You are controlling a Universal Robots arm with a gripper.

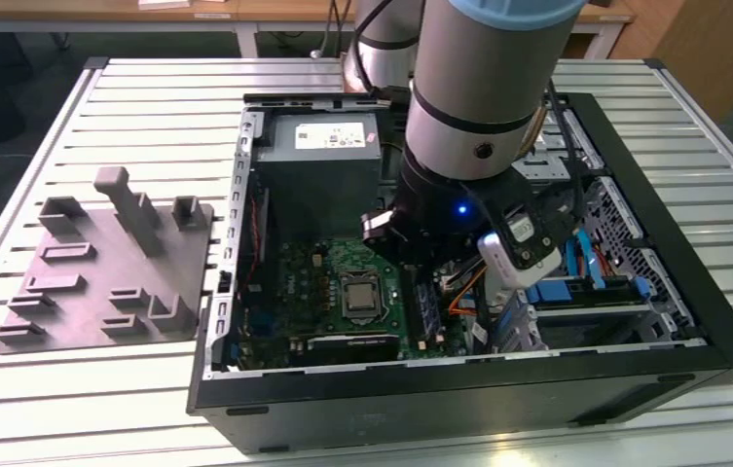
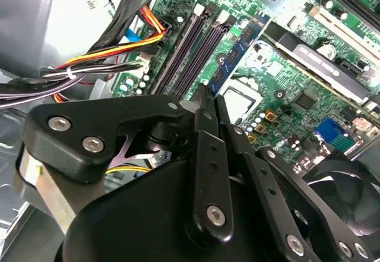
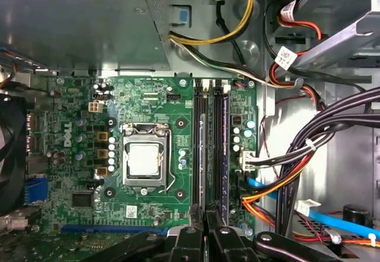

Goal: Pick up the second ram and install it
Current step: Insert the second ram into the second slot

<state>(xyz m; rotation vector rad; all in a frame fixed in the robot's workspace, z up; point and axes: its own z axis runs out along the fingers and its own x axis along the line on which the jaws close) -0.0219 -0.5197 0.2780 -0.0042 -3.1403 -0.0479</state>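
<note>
Inside the open computer case [image 1: 678, 321], over the motherboard [image 3: 77, 125]: you have the gripper [image 2: 209, 98] shut narrow on the second ram [image 2: 237, 54], which the second wrist view shows as a thin strip running straight out ahead of the fingertips.

Item, second ram: long, flat, dark board with a blue label face and small chips, pinched between the jaws near the middle, both ends free. It is parallel to the slots, not yet seated.

Item, memory slots [image 3: 212, 149]: long, narrow black plastic channels, parallel, directly ahead of the jaws in the first wrist view (one already looks filled by a dark module, though I cannot be certain which).

Item, processor socket [image 3: 144, 160]: square bright metal lid in a steel frame, off to one side of the jaws, beyond the slots.

Item, cable bundle [image 3: 320, 149]: black, yellow, red and orange leads, glossy and limp, on the other side of the jaws, near the slots.

Item, grey fixture block [image 1: 106, 268]: matt moulded plastic with upright posts, outside the case, well apart from the jaws.

Step in hand, by my reading: carrying and lining up, the pick done. The insertion calls for the strip square and upright over an empty slot, edge parallel to the channel, then a straight even press; keep the cables out.
</note>
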